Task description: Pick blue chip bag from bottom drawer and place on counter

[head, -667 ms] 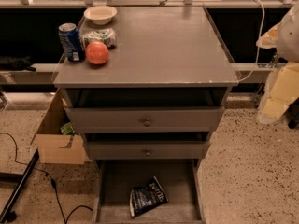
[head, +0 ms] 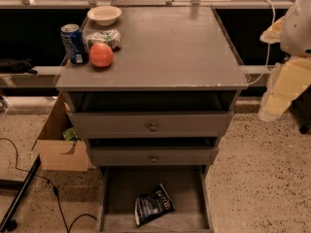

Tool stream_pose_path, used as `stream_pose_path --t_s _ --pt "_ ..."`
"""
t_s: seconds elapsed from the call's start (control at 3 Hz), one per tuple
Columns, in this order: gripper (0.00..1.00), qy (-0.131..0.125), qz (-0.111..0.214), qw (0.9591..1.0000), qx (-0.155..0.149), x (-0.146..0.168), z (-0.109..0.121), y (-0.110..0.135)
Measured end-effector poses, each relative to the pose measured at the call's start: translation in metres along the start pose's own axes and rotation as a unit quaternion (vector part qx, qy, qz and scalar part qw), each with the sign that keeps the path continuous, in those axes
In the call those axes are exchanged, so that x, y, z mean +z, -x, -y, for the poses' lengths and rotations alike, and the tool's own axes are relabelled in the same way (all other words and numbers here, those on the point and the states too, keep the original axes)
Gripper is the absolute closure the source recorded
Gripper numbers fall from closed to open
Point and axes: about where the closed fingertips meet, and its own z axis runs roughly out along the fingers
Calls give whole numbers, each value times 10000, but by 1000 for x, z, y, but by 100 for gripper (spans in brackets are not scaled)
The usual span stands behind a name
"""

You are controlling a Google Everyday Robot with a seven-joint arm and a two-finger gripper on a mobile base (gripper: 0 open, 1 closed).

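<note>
The blue chip bag (head: 153, 205) lies crumpled on the floor of the open bottom drawer (head: 112, 198), white lettering facing up, near the drawer's front. The counter (head: 175, 47) is the grey top of the cabinet above it. My gripper (head: 275, 107) hangs at the pale lower end of the arm by the right edge of the view. It is beside the counter's right side, higher than the counter's top, and well above and to the right of the bag. Nothing shows in it.
At the counter's back left stand a blue soda can (head: 74, 43), a red apple (head: 101, 55), a greenish-white packet (head: 104, 37) and a white bowl (head: 104, 15). Both upper drawers (head: 153, 126) are pulled partly out. A cardboard box (head: 60, 144) and a black cable (head: 53, 191) lie on the floor at the left.
</note>
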Motion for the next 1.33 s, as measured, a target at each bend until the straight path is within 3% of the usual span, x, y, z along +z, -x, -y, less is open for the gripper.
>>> stream_pose_path --t_s 0.33,0.67,1.0,1.33 --pt "0 261 61 9996 -45 39 -7 13" --pt "0 601 241 9978 -125 98 -28 28" --pt "0 1128 491 9923 -130 185 -68 44" --pt "0 1520 554 9868 -106 239 -99 50"
